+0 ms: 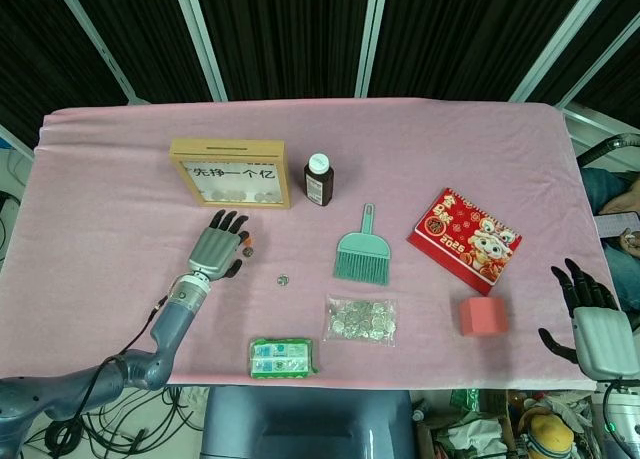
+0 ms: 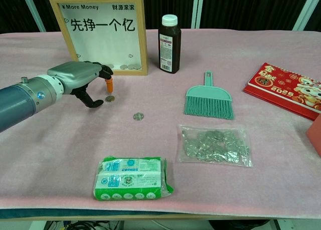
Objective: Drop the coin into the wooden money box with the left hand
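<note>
The wooden money box [image 1: 230, 174] [image 2: 103, 32] stands upright at the back left, with several coins behind its clear front. My left hand [image 1: 218, 247] [image 2: 80, 79] rests just in front of it, fingers spread and bent down, holding nothing. A small coin [image 1: 249, 250] [image 2: 109, 98] lies on the pink cloth right under its orange fingertip [image 2: 108, 83]. A second coin [image 1: 283, 278] [image 2: 139, 117] lies loose a little to the right. My right hand [image 1: 598, 314] is held open in the air at the table's right front edge, seen only in the head view.
A brown bottle [image 1: 319, 179] [image 2: 169, 43] stands right of the box. A teal brush [image 1: 362, 249] [image 2: 208, 100], a bag of coins [image 1: 361, 320] [image 2: 214, 145], a green packet [image 1: 282, 358] [image 2: 131, 178], a red calendar [image 1: 465, 239] [image 2: 288, 89] and a pink block [image 1: 483, 315] lie around.
</note>
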You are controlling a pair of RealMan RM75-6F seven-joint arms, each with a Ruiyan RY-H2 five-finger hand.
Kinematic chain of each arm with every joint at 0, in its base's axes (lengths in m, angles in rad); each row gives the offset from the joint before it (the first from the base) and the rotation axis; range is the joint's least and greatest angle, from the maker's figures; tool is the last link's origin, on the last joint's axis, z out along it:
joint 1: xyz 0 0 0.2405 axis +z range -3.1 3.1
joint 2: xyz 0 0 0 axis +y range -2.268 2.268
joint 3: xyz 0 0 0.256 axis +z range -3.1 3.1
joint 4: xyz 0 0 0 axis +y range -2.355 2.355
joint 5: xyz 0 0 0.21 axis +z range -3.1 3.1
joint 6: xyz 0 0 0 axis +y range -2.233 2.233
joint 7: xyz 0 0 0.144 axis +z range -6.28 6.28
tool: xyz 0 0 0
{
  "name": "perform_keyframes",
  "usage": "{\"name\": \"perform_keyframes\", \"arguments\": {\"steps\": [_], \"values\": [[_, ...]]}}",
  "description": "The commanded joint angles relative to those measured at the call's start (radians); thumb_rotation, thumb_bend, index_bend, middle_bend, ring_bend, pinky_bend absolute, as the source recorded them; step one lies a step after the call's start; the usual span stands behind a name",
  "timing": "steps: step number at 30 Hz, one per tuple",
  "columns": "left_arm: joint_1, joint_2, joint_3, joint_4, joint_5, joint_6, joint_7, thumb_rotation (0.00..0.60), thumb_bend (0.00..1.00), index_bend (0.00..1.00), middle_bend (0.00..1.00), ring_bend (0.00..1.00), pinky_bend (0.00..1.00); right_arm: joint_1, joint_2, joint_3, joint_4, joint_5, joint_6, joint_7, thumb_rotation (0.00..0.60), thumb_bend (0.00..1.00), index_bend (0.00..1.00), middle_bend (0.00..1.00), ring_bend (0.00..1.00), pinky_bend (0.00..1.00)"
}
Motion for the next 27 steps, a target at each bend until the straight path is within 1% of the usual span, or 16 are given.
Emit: {"name": "perform_keyframes", "arguments": {"steps": [1,17,27], "values": [[0.0,0.0,0.0,0.0,0.001,0.0,-0.001,0.6,0.37,0.4,0.1,0.01,0.0,0.0,0.0,0.0,0.0,0.0,0.0,0.0,0.6,0.14,0.1,0.0,0.09,0.16],[0.0,0.007,0.0,-0.014,0.015,0.011,-0.004,0.6,0.37,0.41,0.1,0.01,0.0,0.001,0.001,-0.001,-0.002,-0.001,-0.001,-0.002,0.6,0.14,0.1,0.0,0.09,0.16],[-0.001,-0.002,0.002,0.002,0.013,0.004,-0.008,0.6,0.37,0.41,0.1,0.01,0.0,0.001,0.002,-0.001,-0.003,0.001,-0.002,0.0,0.6,0.14,0.1,0.0,0.09,0.16]]}}
